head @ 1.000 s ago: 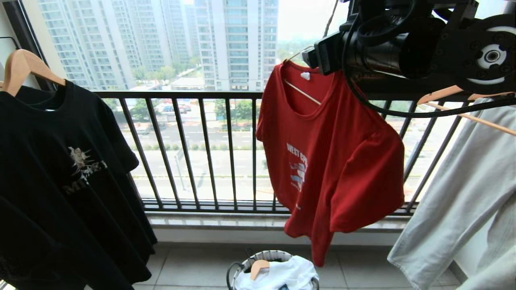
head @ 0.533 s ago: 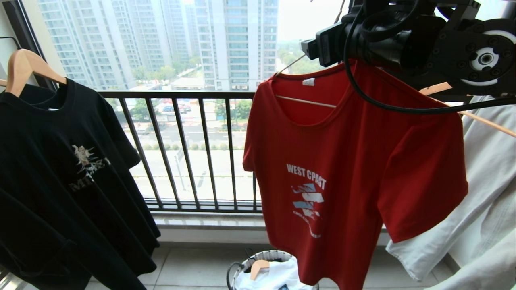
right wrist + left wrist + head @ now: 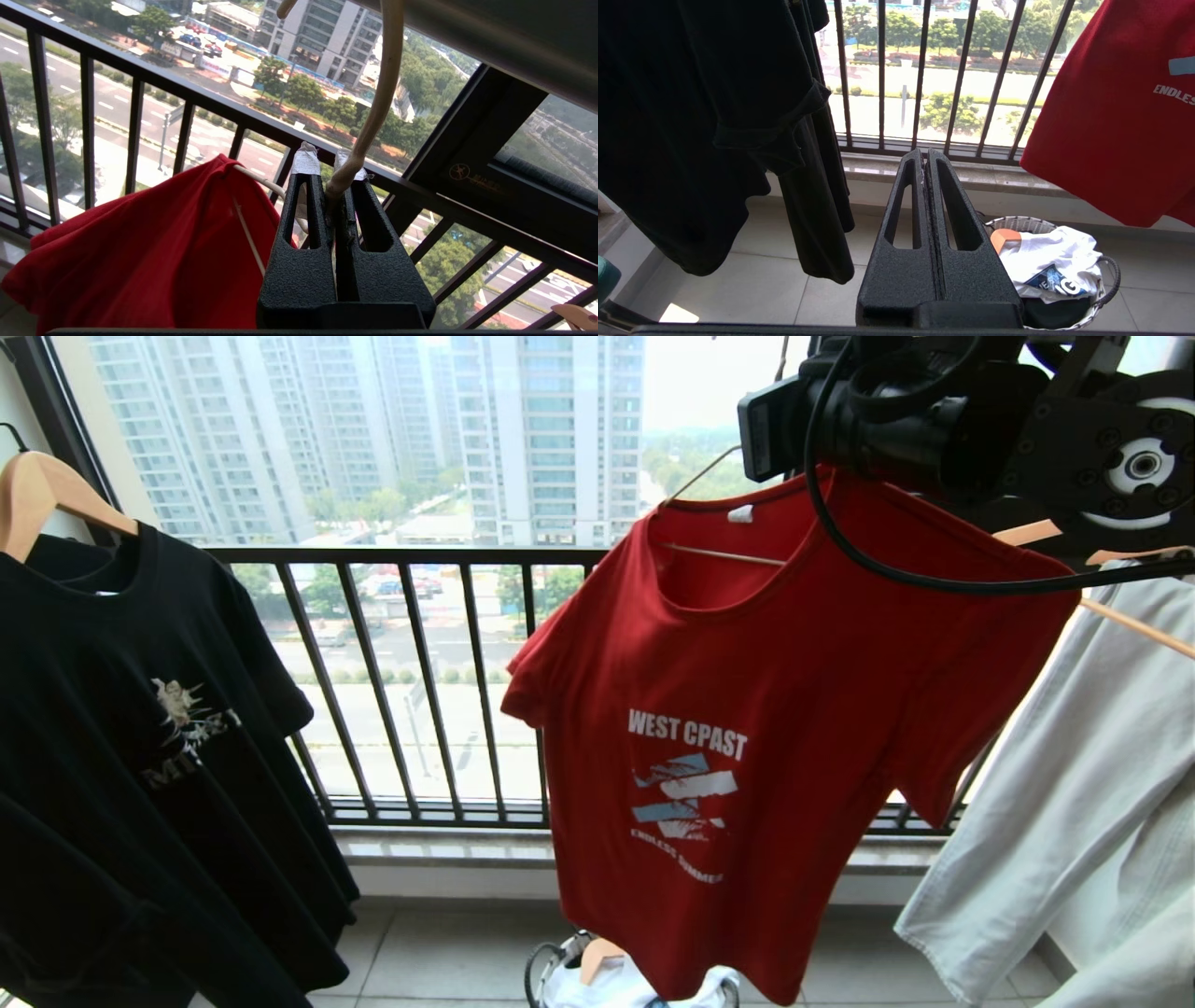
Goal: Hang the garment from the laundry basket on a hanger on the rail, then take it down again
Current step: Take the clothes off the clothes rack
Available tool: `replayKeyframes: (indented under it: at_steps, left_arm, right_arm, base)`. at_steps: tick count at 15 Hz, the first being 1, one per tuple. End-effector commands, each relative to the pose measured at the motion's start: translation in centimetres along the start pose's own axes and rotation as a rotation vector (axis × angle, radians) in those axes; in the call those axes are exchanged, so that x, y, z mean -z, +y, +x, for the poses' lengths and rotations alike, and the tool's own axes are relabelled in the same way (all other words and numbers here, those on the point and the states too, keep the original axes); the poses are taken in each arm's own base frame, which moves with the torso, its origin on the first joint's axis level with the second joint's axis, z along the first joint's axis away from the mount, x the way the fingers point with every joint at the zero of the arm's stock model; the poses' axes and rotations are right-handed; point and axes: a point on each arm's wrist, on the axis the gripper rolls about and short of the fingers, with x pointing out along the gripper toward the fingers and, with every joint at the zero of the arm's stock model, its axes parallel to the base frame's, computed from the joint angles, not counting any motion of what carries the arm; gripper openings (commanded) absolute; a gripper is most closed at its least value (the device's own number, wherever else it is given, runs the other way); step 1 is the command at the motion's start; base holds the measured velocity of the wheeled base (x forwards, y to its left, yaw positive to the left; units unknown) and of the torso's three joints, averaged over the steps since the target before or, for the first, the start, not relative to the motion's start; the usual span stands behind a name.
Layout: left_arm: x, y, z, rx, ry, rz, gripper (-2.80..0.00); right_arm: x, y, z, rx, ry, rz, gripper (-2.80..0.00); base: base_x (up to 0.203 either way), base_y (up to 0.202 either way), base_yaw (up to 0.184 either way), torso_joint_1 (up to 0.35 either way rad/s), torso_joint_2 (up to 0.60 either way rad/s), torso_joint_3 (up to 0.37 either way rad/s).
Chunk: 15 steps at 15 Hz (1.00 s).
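Head view faces window; all views share garment (image 3: 747, 709).

Right arm (image 3: 971, 429): black housing w/ looped black cable; round joint cap, white centre, ringed w/ screws; both grippers (image 3: 927, 158) (image 3: 329, 163) textured black, slotted fingers; right tips white-taped.

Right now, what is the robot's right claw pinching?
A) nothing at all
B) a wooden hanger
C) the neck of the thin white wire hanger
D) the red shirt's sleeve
C: in the right wrist view the right gripper is shut on the white wire hanger, whose neck rises from between its fingertips, with the red T-shirt hanging beside it.
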Motion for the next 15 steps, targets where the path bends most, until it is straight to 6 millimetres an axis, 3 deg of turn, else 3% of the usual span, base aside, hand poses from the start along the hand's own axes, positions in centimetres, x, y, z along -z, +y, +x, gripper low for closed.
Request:
replayKeyframes:
  at_steps: [1,15]
  left_arm:
    - [0.0,0.0,0.0,-0.001,0.001,-0.001,-2.8]
    - [0.0,0.0,0.0,-0.001,0.001,-0.001,-2.8]
  right_arm:
    - [-0.5,-0.3,-0.5,0.005,-0.011,0.003,-2.8]
    - [-1.9,0.0,-2.1,-0.02,-0.041,0.022,-2.8]
  base:
    - [0.0,0.0,0.0,0.0,0.0,0.0]
    - [0.0,0.0,0.0,0.0,0.0,0.0]
